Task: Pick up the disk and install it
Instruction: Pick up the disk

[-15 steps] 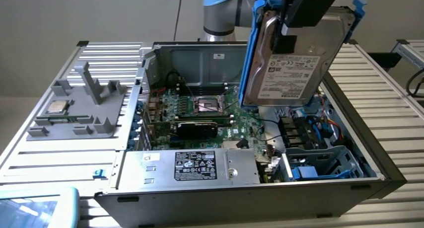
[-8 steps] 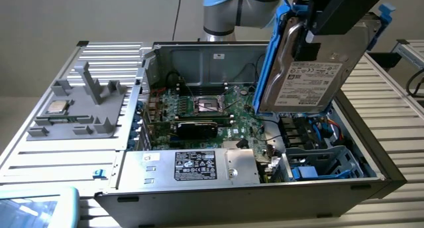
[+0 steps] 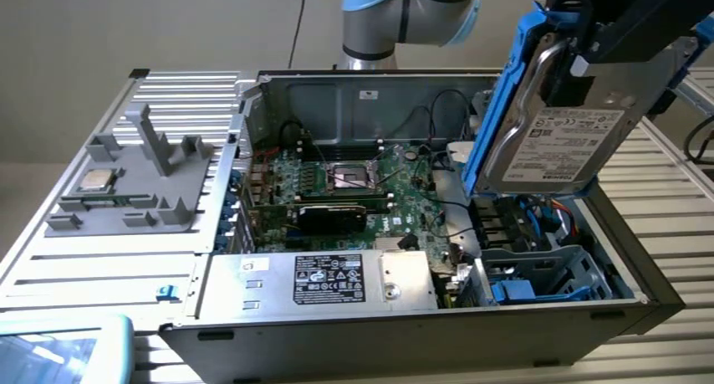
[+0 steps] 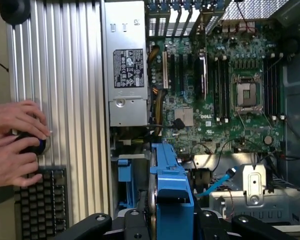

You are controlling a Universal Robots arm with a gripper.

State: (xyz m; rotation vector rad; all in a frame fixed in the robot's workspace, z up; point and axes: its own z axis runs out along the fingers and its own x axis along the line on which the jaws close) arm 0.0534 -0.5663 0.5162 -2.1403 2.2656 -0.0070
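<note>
**Spotter:** Above the drive bay (image 3: 574,271), at the exterior view's right end of the open case (image 3: 369,338), your gripper (image 3: 597,41) is clamped on the disk (image 3: 558,137). It hangs on edge in the air, clear of everything below.

**Operator:** What should I mind here?

**Spotter:** I'd say keep its long edges square to the bay's walls. Steer clear of the loose blue cable (image 4: 217,182) lying near the bay.

**Operator:** And how will it handle?

**Spotter:** You're holding a flat, rigid slab. It has a silver-grey metal shell and a white paper label, and it's clipped in a blue plastic frame (image 3: 499,116). Smooth faces probably slip, and the plastic may flex. The bay looks like thin sheet metal with hard edges.
</note>
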